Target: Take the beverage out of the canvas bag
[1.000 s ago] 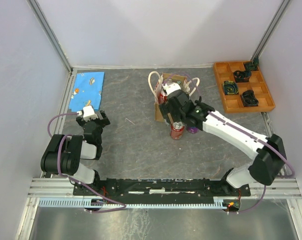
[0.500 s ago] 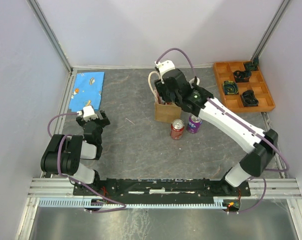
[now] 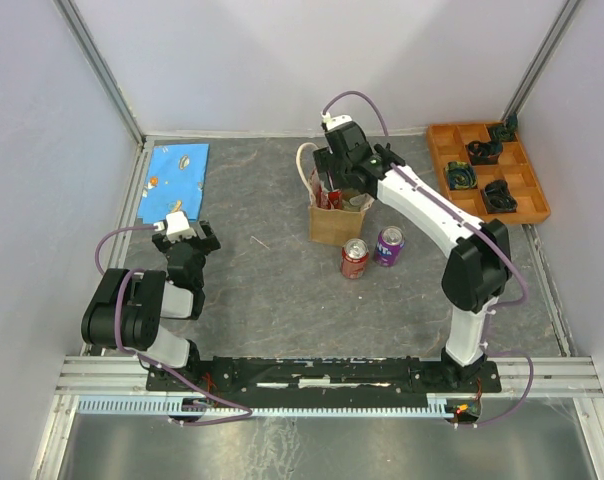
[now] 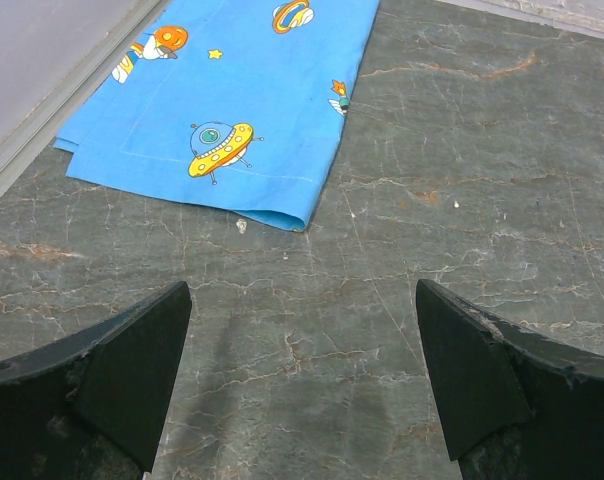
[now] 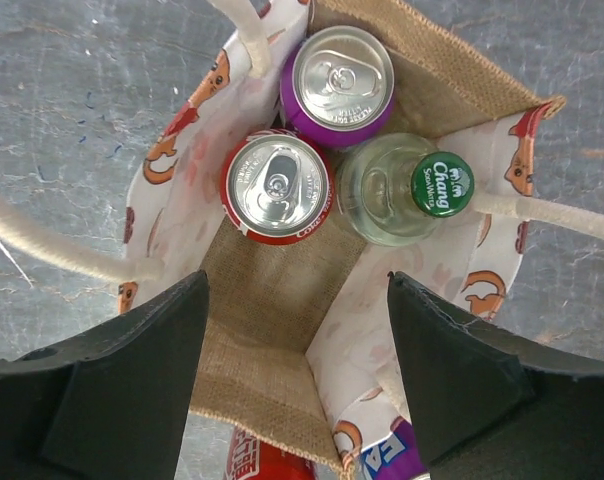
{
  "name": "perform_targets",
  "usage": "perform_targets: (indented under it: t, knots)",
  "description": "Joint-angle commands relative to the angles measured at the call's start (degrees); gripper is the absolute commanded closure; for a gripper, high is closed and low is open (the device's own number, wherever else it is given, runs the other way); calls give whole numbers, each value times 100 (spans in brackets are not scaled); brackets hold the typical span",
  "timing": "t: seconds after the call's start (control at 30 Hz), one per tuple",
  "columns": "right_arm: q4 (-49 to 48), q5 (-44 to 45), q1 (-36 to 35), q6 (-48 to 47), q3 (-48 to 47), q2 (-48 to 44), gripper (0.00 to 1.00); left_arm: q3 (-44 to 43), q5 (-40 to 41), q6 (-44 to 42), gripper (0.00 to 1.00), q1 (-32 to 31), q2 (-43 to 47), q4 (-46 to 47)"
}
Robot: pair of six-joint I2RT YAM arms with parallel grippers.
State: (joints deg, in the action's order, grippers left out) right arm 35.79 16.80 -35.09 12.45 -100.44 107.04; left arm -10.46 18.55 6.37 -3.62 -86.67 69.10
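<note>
The canvas bag (image 3: 336,224) is set open-mouthed directly beneath the right gripper (image 5: 297,292), whose jaws are spread wide and hold nothing. Inside, a Chang bottle (image 5: 402,192), a purple can (image 5: 337,75) and a red can (image 5: 278,187) are packed upright, well apart from the left gripper (image 4: 302,308).

The small boxy tan-brown canvas bag (image 3: 334,226) with cream-white loop handles stands upright, its mouth open, holding a red soda can (image 5: 278,187), a purple soda can (image 5: 338,73) and a clear green-capped bottle (image 5: 407,190) packed upright together, while a second red can (image 3: 354,258) and a second purple can (image 3: 388,245) stand just in front of it.
</note>
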Motion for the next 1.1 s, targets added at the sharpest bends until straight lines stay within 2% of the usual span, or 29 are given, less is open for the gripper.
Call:
perform_targets:
  t: [0.0,0.23,0.47,1.07]
  knots:
    - [-26,-87,8,313,-372,200,20,-123,119,-294,1,-12,-34,206]
    - [-69,-122,17,466,-569,554,19,-123,122,-294,1,-14,-39,199]
    - [-29,30,18,530,-761,918,12,-123,119,-294,1,-14,-38,201]
    - [-46,141,140,632,-1246,1883,12,-123,114,-290,1,-16,-38,192]
